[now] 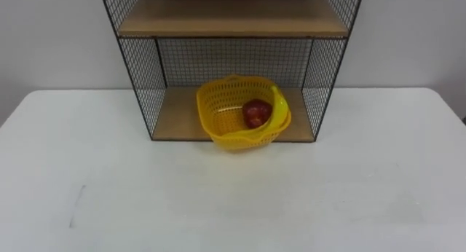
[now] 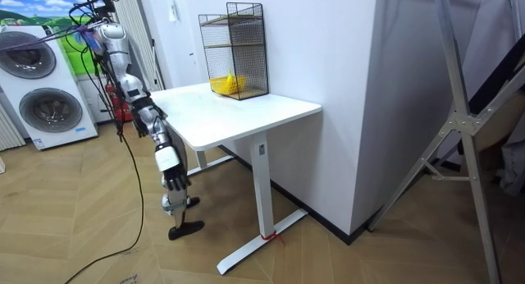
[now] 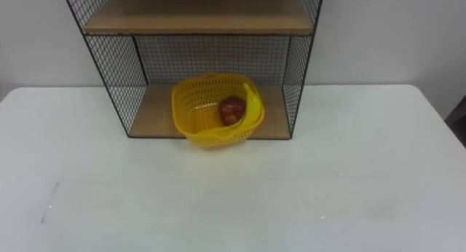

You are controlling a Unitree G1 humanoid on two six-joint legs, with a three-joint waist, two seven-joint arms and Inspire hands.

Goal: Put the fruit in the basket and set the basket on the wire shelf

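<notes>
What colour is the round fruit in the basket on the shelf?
Dark red; the apple shows best in the left eye view.

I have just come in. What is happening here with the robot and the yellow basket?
Nothing is being handled at this moment. The yellow basket stands in the bottom compartment of the wire shelf, its front slightly over the shelf edge, with a red apple and a banana inside. The robot stands at the white table, what seems its right hand hanging low beside it, away from the basket.

A white table [image 2: 246, 112] stands on a wood floor [image 2: 82, 243], with two stacked washing machines [image 2: 37, 87] nearby.
</notes>
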